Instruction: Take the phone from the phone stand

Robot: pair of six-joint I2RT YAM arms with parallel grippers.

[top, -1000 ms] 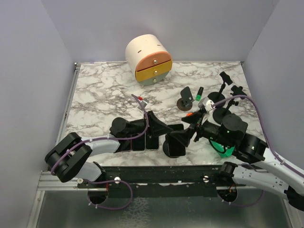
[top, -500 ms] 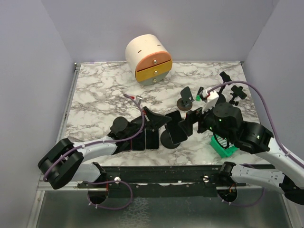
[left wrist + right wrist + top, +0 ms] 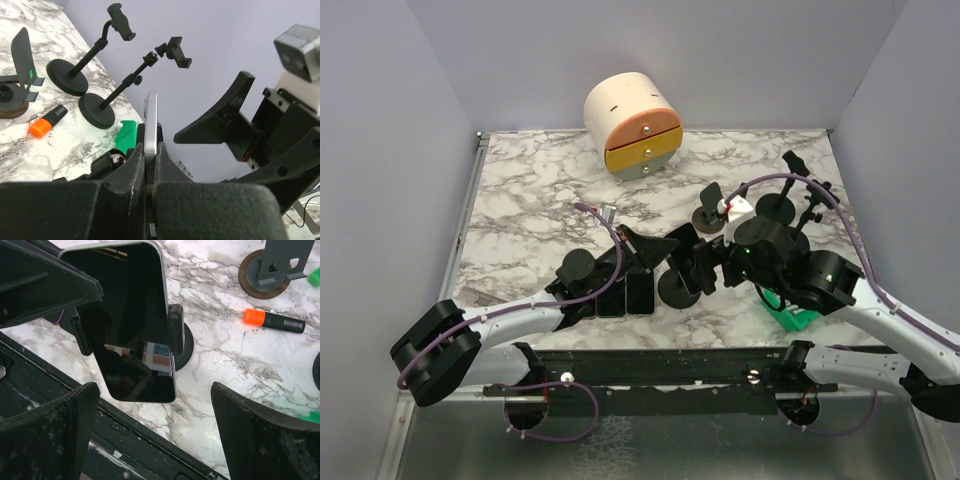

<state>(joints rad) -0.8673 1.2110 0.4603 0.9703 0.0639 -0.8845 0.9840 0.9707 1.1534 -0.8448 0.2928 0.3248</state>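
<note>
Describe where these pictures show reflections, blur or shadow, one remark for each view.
Right wrist view: the phone screen mirrors a bright patch, and the near fingers look soft. Left wrist view: the left gripper is a dark, soft mass, the far stands sharp. Top view: even light, faint shadows.

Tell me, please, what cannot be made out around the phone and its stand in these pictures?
- Top view: how the stand clamps the phone; both arms cover it.
- Left wrist view: the phone's screen; it shows only edge-on between fingers of the left hand.
- Right wrist view: most of the stand's base, behind the phone; the left hand's contact, lost in dark shapes top-left.
</note>
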